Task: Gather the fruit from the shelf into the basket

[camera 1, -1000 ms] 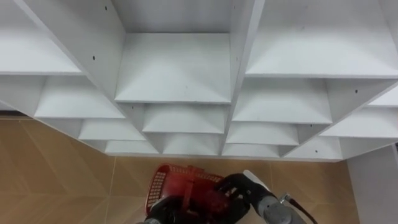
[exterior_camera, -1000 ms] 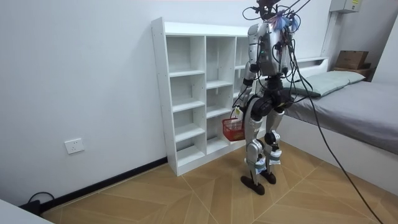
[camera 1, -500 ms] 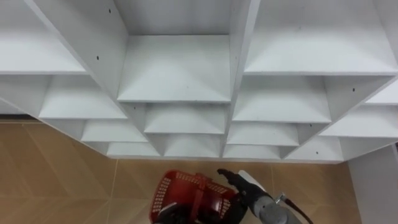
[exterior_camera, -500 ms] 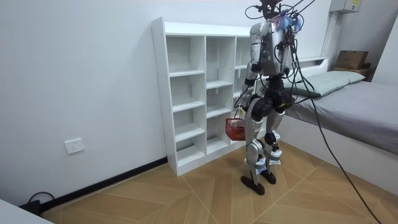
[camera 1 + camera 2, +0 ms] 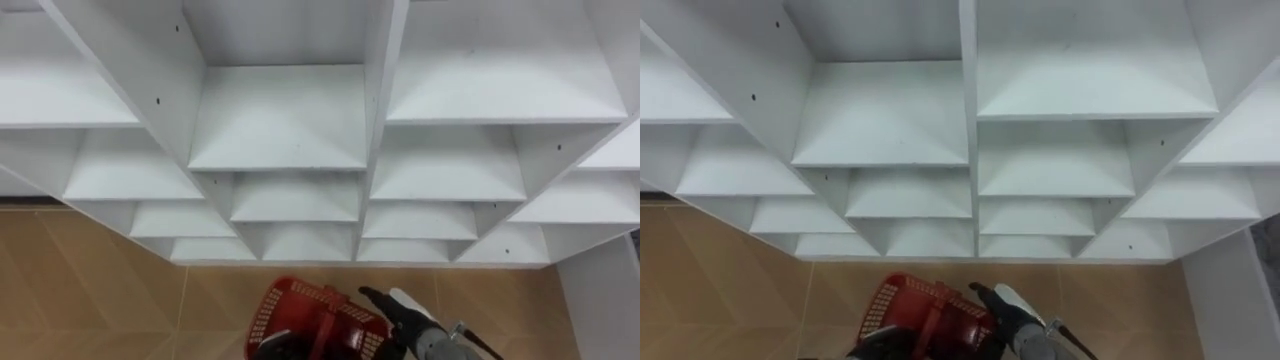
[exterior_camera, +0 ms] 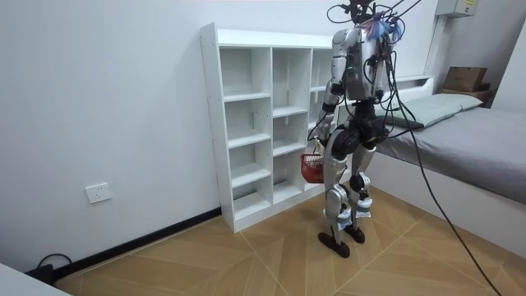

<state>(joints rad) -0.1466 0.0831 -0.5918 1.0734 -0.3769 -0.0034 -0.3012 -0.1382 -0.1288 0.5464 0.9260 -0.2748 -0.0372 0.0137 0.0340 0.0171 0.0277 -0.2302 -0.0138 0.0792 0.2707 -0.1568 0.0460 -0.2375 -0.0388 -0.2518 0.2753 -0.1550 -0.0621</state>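
Robot stands facing white closet (image 6: 255, 123) (bed (image 6: 460, 140) just behind it). Red basket (image 5: 300, 312) hangs low before shelves, over wood floor (image 5: 90, 290). Right robot hand (image 5: 398, 312) beside basket's right rim, fingers stretched out. Left robot hand (image 5: 878, 346) at basket's near-left edge, shut, holding the basket.
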